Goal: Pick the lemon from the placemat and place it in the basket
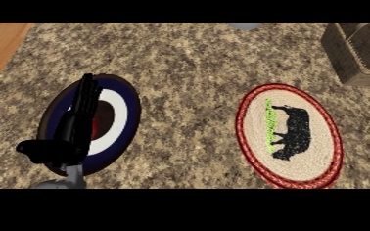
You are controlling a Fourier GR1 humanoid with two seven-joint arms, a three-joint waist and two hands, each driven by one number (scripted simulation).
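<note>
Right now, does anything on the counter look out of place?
Yes: no lemon shows anywhere. The placemat carries only its printed animal. The left hand hangs open over the blue plate.

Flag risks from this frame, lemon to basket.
1. No lemon shows on the placemat; only its printed animal, so there is no visible grasp target.
2. Basket sits partly out of view at the far right corner.
3. Only the left hand shows, straight fingers over the plate, far from both.
</note>
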